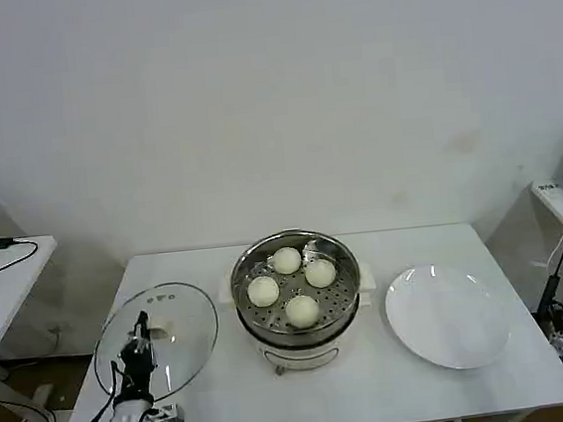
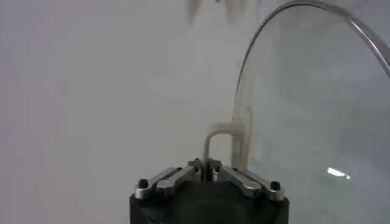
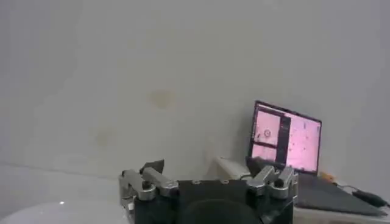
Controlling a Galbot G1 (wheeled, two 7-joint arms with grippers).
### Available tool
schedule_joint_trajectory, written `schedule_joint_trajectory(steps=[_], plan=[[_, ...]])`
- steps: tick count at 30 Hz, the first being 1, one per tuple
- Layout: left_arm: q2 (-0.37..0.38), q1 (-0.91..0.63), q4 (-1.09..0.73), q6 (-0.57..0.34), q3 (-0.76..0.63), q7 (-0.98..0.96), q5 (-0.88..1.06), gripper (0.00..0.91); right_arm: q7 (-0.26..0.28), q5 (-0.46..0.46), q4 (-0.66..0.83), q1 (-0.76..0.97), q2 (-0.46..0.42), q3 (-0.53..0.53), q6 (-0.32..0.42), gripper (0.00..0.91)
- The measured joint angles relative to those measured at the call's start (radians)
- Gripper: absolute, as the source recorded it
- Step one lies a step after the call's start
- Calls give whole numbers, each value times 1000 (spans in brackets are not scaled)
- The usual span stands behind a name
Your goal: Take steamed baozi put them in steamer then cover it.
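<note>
Four off-white round steamed baozi sit inside the shiny stainless-steel steamer. Left gripper, at the steamer's nine o'clock, is clamped on the clear glass lid handle. Recommend levelling the lid, then lowering it centred. Right gripper idle, jaws spread, empty.

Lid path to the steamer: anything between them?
Nothing visible. The left hand holds the glass lid by its handle, left of the steamer. Bare table lies between; four baozi sit below the rim.
</note>
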State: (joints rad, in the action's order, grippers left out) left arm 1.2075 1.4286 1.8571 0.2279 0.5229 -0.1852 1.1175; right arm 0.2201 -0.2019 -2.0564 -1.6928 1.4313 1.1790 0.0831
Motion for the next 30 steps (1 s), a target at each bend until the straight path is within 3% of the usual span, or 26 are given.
schedule_joint_trajectory(steps=[8, 19, 30], plan=[[-44, -67, 120, 112, -28, 130, 52, 0, -6, 32, -11, 9, 16, -32, -3, 907], [-139, -268, 122, 249, -161, 303, 67, 0, -33, 127, -4, 30, 59, -81, -13, 907], [-109, -519, 72, 383, -357, 421, 91, 0, -58, 182, 7, 51, 82, -110, -28, 907]])
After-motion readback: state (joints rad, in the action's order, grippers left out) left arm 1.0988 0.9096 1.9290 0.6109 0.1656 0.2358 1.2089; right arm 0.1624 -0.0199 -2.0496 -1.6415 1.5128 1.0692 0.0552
